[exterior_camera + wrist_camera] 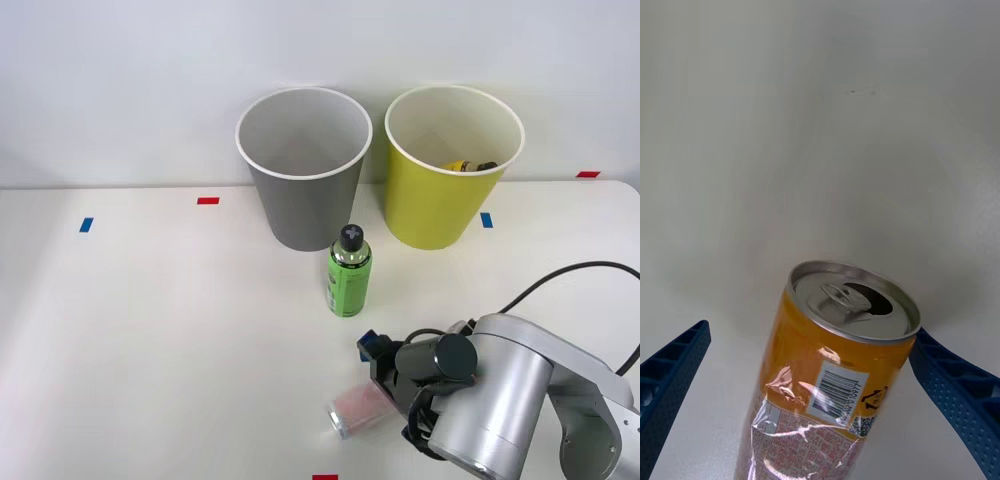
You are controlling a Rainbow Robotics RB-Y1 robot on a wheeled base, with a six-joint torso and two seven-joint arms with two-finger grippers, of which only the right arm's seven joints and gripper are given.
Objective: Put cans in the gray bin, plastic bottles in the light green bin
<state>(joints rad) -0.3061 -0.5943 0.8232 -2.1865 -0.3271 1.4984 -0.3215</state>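
Right gripper [820,405] open astride the opened can [839,360] at lower centre, one finger [951,386] seemingly touching; off-centre closure may roll it.

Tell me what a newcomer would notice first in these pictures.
Two tall bins stand side by side at the table's far edge, the gray bin to the left of the light green bin. A green bottle stands upright just in front of the gray one. Nearest the robot, the can lies between the open fingers of the right gripper.
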